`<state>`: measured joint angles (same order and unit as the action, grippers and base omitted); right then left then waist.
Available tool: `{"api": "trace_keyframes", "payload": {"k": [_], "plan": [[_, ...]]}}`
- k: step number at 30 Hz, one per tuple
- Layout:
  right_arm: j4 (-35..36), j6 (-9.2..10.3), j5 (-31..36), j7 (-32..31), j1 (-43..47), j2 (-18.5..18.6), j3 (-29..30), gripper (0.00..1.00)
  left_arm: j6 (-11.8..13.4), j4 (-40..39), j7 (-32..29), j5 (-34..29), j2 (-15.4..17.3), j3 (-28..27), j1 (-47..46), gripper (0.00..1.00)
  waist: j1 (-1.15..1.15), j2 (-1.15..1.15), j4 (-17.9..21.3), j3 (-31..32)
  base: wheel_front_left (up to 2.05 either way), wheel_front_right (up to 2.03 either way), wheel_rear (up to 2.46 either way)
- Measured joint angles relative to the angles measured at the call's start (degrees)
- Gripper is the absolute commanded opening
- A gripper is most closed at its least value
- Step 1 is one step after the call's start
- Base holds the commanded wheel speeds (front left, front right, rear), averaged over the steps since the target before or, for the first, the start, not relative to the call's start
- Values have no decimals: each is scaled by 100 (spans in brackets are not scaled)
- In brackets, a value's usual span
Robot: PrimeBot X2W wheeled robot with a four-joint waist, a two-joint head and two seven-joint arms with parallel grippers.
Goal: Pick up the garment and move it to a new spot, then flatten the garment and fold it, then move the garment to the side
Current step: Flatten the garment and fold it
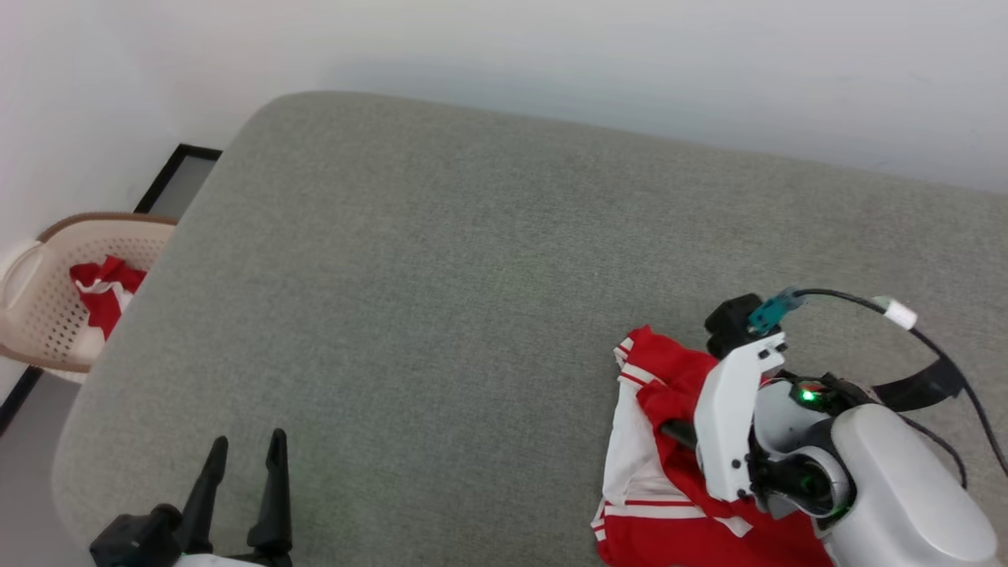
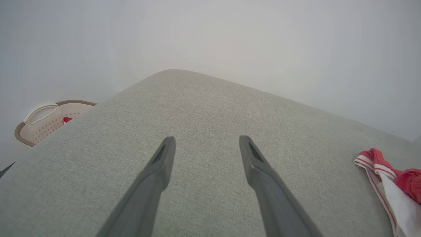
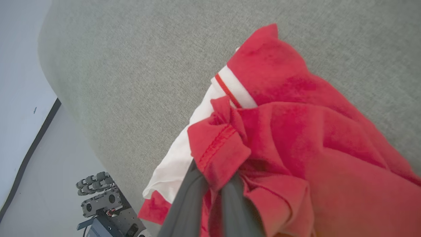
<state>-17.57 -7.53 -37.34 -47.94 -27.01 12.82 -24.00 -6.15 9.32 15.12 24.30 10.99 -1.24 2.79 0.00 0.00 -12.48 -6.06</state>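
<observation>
The step in hand looks like the folding. The right gripper has its jaws pressed together on a bunched fold of the garment, pinching red cloth just by a stitched hem. The garment lies crumpled at the lower right of the head view on the grey padded surface, with a white sleeve and striped trim spilling toward the bottom edge of the frame.

The pinch takes in only a small bunch, so the flap is probably best laid flat over the garment before the jaws open. Otherwise the cloth may bunch up.

The left gripper sits at the lower left of the head view, its jaws spread wide and holding nothing, well apart from the garment.

Little stands in the way. A black cable loops off the right wrist above the cloth and could snag a fold. A pale basket holding a red-and-white cloth stands beside the surface at the far left, well clear.
</observation>
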Motion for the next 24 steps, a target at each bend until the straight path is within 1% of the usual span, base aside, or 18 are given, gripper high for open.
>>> {"api": "trace_keyframes", "payload": {"k": [8, 9, 10, 11, 12, 13, 18, 24], "plan": [[-708, 0, -58, 331, -300, -96, -383, 0, -49, 90, 0, -55, -90, -31, -44, 100, 0, 0, -25, -21, 0, 0, 0], [-765, 0, -64, 360, -339, -105, -422, 7, -62, 100, 0, -63, -101, -31, -47, 100, 0, 0, -17, -17, 0, 0, 0], [-818, 0, -91, 359, -386, -109, -472, 31, -66, 109, 0, -63, -107, -35, -47, 100, 0, 0, -5, -13, 0, 0, 0], [-840, 0, -101, 359, -426, -104, -534, 47, -66, 115, 0, -69, -109, -43, -49, 100, 0, 0, 7, -9, 0, 0, 0], [-848, 0, -130, 371, -460, -100, -580, 80, -67, 121, 0, -71, -111, -48, -51, 100, 0, 0, 20, -3, 0, 0, 0], [-851, 0, -178, 410, -487, -96, -599, 100, -77, 122, 0, -71, -113, -57, -52, 100, 0, 0, 34, 4, 0, 0, 0], [-753, 0, -383, 527, -616, 2, -671, 100, -91, 127, 0, -97, -112, -100, -47, 100, 0, 0, 137, 47, 0, 0, 0], [-409, 0, -500, 870, -641, 270, -598, 100, -98, 126, 0, -125, -79, -149, -36, 100, 0, 0, 332, 102, 0, 0, 0]]}}
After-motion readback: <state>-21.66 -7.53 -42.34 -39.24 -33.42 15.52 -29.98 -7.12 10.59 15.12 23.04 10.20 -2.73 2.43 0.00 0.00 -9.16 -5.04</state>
